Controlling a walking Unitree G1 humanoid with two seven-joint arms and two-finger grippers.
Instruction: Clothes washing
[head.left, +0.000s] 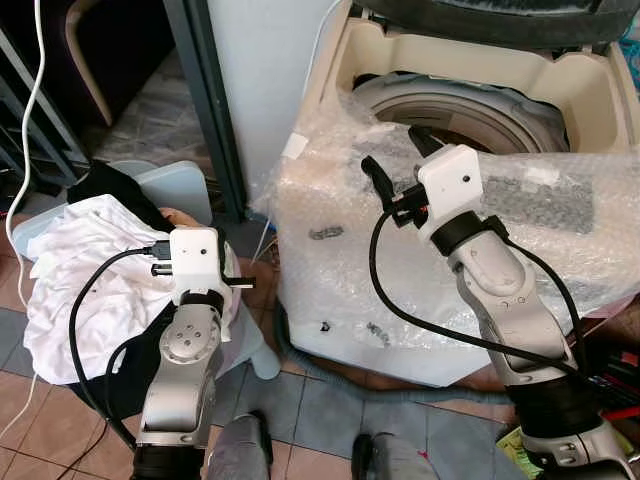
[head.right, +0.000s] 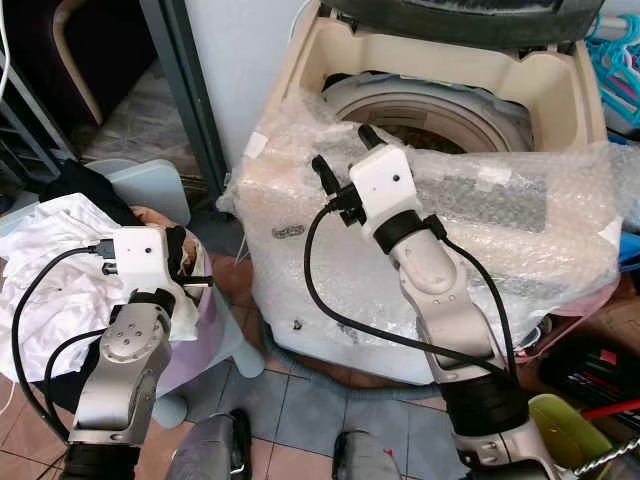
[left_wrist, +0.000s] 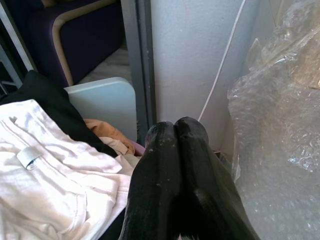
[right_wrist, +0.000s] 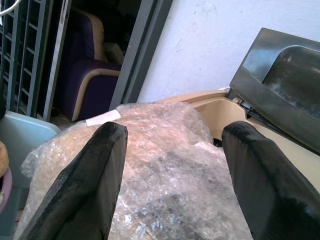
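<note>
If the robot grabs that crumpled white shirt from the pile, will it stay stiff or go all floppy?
Probably floppy: the crumpled white shirt lies in soft folds, so it would likely sag and dangle. It looks light. It may drag the black garment lying against it.

Crinkly clear bubble wrap (head.left: 520, 200) covers the glossy cream plastic washing machine (head.left: 580, 80); the white clothes (head.left: 80, 290) are soft matt cloth.

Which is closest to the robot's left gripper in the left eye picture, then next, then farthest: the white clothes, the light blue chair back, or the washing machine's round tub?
From the left gripper:
1. White clothes, piled right beside it on its left.
2. Light blue chair back, just behind the pile.
3. Washing machine tub, farthest, up on the right.
</note>
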